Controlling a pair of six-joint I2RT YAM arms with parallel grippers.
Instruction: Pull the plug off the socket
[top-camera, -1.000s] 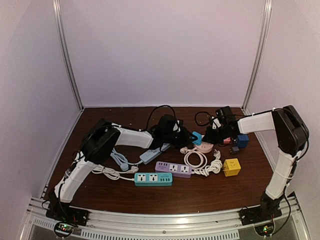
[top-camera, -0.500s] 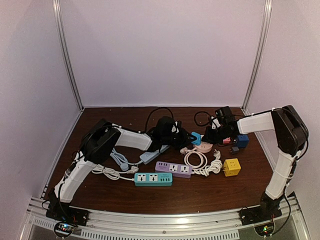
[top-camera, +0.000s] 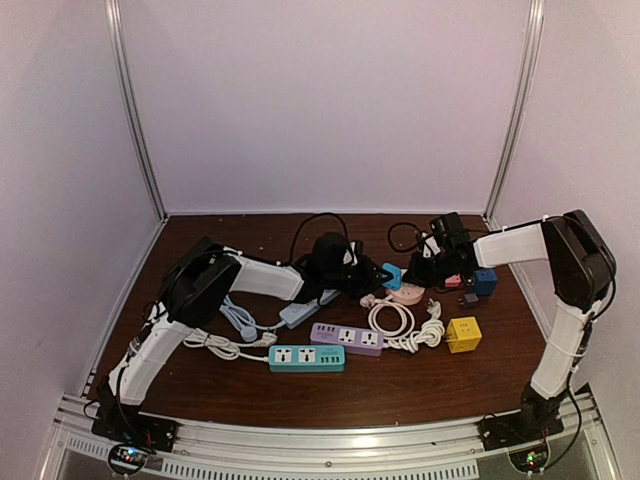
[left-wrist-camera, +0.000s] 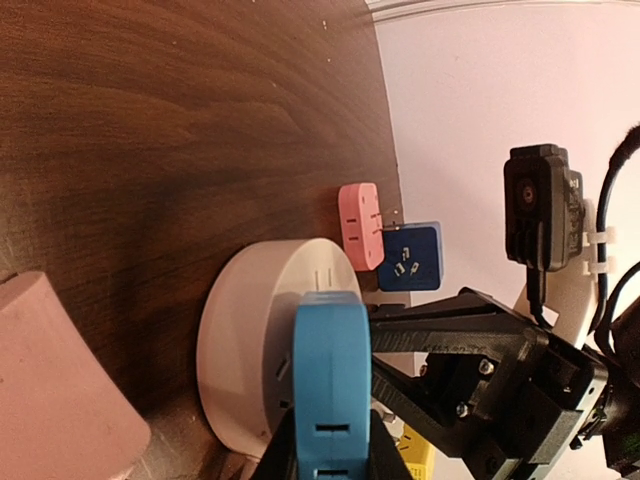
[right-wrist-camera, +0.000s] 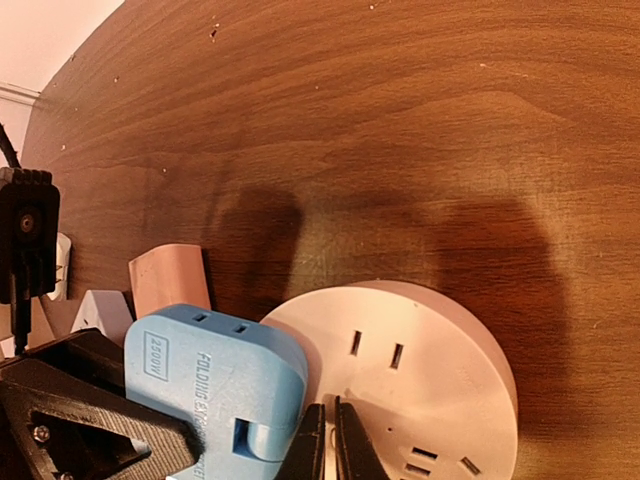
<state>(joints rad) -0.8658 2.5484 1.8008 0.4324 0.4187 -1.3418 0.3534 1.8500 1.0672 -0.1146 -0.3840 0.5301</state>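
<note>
Blue plug (left-wrist-camera: 331, 370) in left tool's (left-wrist-camera: 330, 462) grip at round socket (left-wrist-camera: 250, 340); right tool (right-wrist-camera: 328, 445) closed alongside.

Power strips: three, light blue (top-camera: 303, 313), purple (top-camera: 346, 339), teal (top-camera: 306, 358). Round socket (top-camera: 410, 294): one. Blue plug (top-camera: 393, 276): one. Cube adapters: three, yellow (top-camera: 463, 334), blue (top-camera: 485, 281), pink (left-wrist-camera: 358, 225).

left hand (top-camera: 381, 272) | held nearly still | black cable (top-camera: 310, 222) nearly still too
</note>
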